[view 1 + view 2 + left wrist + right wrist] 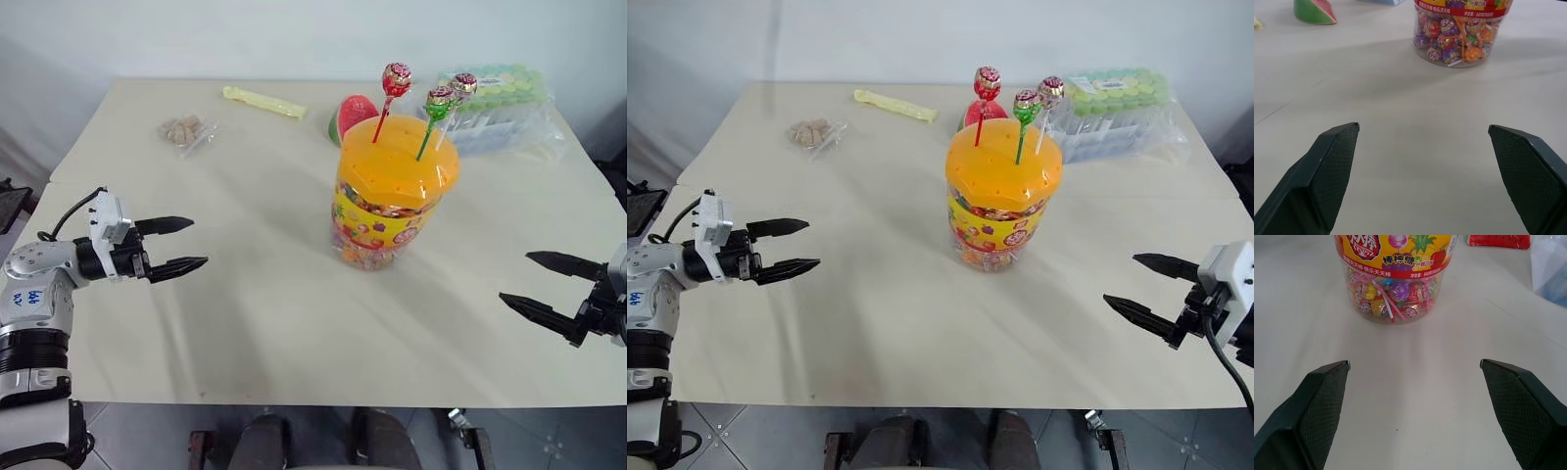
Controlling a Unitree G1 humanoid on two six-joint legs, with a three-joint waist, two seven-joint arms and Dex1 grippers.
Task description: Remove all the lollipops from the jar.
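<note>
Jar (392, 191) stands mid tabletop (255, 313), all three lollipops (396, 78) upright in its orange lid holes. Left pincer (174, 245) and right pincer (551, 286) hover wide open, empty, well apart from it. Best start: take the red stick nearest (most isolated one), pinch low, lift straight up so the jar doesn't tip.

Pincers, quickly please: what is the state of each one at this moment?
Left pincer: open, holding nothing.
Right pincer: open, holding nothing.
</note>
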